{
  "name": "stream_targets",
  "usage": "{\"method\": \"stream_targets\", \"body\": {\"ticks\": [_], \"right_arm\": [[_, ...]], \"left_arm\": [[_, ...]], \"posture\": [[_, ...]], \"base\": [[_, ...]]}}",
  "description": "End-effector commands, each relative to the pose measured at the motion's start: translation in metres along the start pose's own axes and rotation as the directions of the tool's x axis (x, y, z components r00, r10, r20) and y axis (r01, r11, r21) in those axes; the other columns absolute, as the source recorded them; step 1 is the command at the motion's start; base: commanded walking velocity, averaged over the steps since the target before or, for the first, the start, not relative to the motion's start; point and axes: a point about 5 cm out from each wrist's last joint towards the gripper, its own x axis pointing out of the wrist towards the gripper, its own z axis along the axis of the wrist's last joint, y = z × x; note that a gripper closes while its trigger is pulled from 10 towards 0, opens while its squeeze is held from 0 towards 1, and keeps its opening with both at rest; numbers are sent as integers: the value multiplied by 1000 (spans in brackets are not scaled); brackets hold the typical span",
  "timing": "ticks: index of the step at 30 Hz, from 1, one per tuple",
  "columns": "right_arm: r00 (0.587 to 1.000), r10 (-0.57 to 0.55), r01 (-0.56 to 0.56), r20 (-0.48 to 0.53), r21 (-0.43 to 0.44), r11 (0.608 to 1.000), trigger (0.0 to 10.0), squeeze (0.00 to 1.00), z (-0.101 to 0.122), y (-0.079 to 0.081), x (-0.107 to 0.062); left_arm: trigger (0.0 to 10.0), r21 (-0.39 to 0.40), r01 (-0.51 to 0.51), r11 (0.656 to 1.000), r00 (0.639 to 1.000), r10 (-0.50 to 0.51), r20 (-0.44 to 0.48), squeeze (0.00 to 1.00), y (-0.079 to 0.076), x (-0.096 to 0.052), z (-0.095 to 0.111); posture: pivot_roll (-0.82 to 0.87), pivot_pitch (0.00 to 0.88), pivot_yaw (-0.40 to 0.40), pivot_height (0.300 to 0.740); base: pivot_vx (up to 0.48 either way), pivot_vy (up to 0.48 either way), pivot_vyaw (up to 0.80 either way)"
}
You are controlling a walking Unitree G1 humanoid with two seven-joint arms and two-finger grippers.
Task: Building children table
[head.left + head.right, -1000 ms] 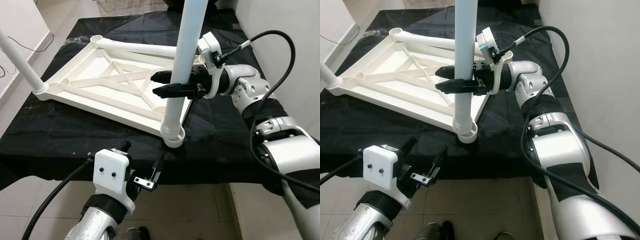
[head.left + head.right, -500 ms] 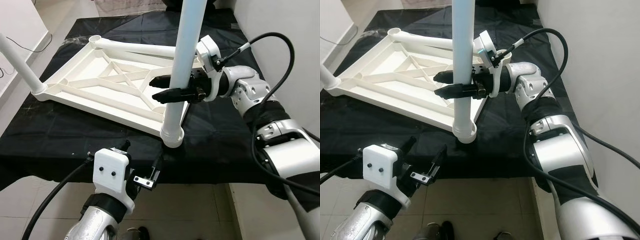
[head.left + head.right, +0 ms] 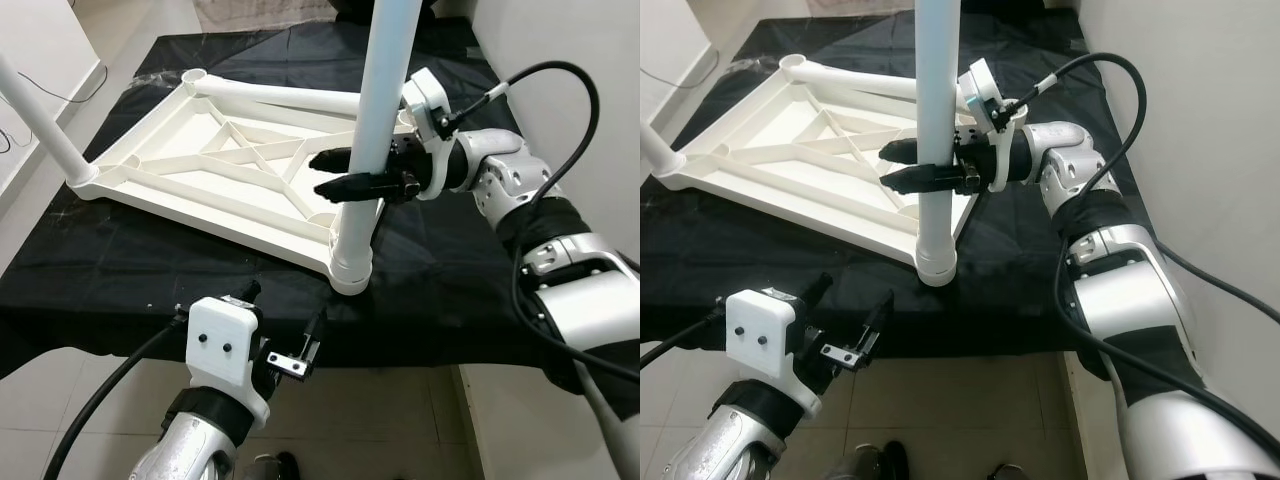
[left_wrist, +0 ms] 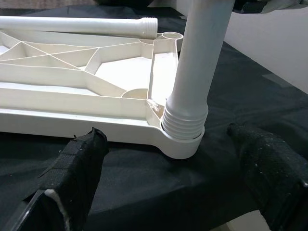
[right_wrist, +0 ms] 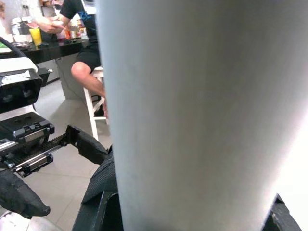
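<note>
The right gripper (image 3: 338,172) is clamping its fingers on the upright white leg (image 3: 372,140) seated in the near corner socket (image 4: 179,143) of the upturned table (image 3: 215,170); keeping it vertical matters, while the left gripper (image 3: 283,325) is hovering wide open below.

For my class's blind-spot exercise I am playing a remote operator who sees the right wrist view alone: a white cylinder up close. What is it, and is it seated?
Observer: It is the upright table leg, its ribbed foot sitting in the corner socket of the upturned tabletop.
Operator: Where is my right gripper?
Observer: The right gripper has its fingers around the leg, partway up.
Operator: And the left arm?
Observer: The left gripper hangs open at the near edge of the black cloth, holding nothing.
</note>
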Motion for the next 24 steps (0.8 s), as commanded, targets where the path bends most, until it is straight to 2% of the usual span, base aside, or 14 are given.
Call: {"method": "stream_targets", "body": {"ticks": [1,9,19,24], "right_arm": [[997,26,-21,-68,76,997,10000,0,-23,5,2],[996,67,-62,-65,85,994,10000,0,-29,8,12],[986,161,-156,-50,95,983,10000,0,-42,13,44],[981,182,-174,-71,106,979,10000,0,-49,16,50]], "left_arm": [[10000,4,-10,1000,1000,10,-21,0,1,0,-5],[10000,8,-13,1000,1000,13,-18,0,1,0,-5],[10000,11,-22,1000,1000,22,-7,0,3,0,-3],[10000,12,-27,1000,1000,27,-5,0,4,0,-2]], "posture": [[91,256,47,740],[89,257,46,740],[97,258,42,740],[95,258,40,740]], "base": [[0,0,0],[0,0,0],[0,0,0],[0,0,0]]}}
